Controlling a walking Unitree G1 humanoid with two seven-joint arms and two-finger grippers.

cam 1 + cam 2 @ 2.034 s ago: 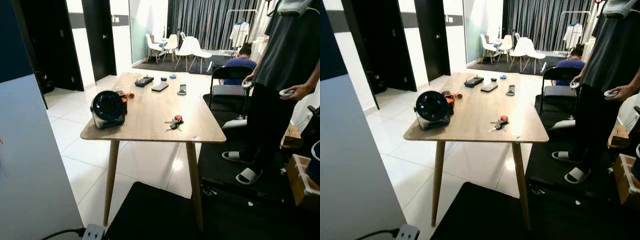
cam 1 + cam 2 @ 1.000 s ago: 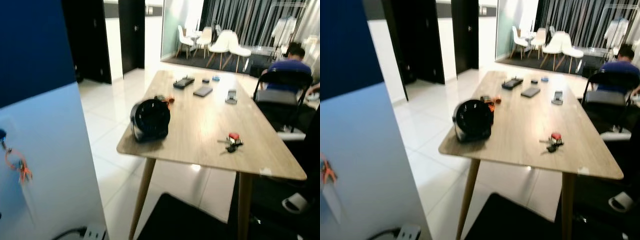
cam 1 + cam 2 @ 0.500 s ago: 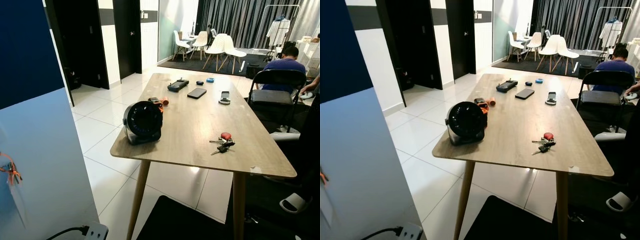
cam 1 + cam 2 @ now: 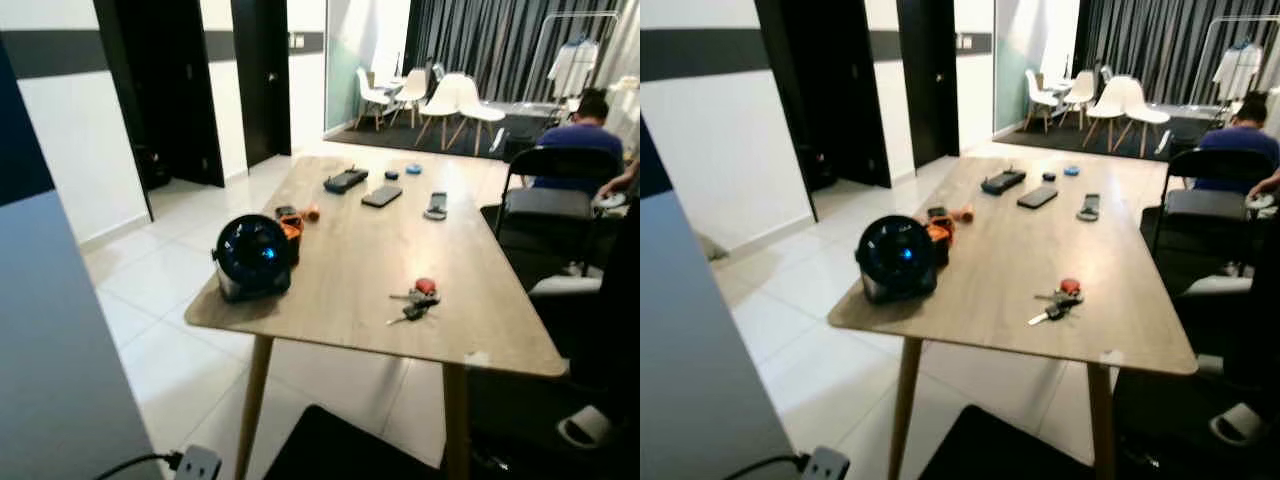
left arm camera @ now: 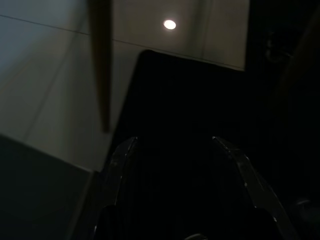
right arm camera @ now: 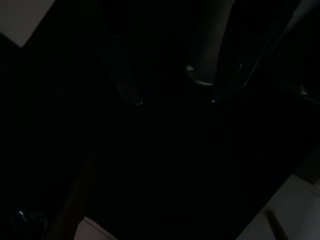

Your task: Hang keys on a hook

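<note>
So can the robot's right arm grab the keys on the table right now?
Probably not yet. The keys lie apart on the wooden table, nothing covering them, but the right gripper hangs low in the dark near the floor mat, away from the tabletop. It likely must step closer first.

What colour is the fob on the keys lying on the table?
Red, on the keys; clearest in the left eye view.
</note>
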